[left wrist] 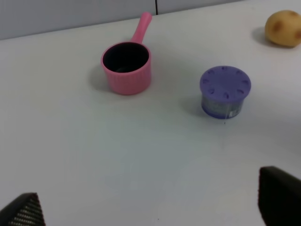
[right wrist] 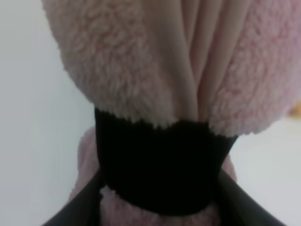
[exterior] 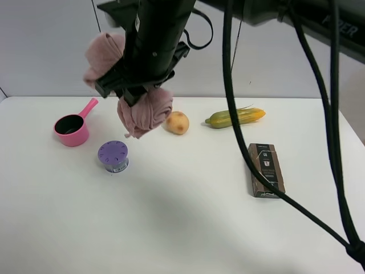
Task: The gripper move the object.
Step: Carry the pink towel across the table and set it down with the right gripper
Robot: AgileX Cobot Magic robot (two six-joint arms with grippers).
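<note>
**Towel bundle held in the air over the back left of the counter**

The white counter (exterior: 182,240) fills the high view and carries 5 loose things. Above it the bulky black arm (exterior: 159,34) reaches in from the top, with thick black cables (exterior: 228,85) hanging down across the right side. The right gripper (exterior: 132,87) is pinching the dusty-pink towel bundle (exterior: 149,111) at its cinched middle. The bundle is clear of the counter and tilted, 1 lobe up to the left and 1 lobe down to the right, hanging in front of the back wall between the pot and the potato. In the right wrist view the shut black gripper fingers (right wrist: 75,212) lie across its waist.

The left gripper (left wrist: 150,207) is spread wide with nothing between its tips, well above the counter.

On the counter, a brown box (exterior: 266,169) lies at the right, a yellow-green vegetable (exterior: 235,117) at the back, a bright pink pot (exterior: 72,128) at the left, a purple-lidded tin (exterior: 113,155) just beside it, and a potato (exterior: 177,122) near the lower lobe
</note>
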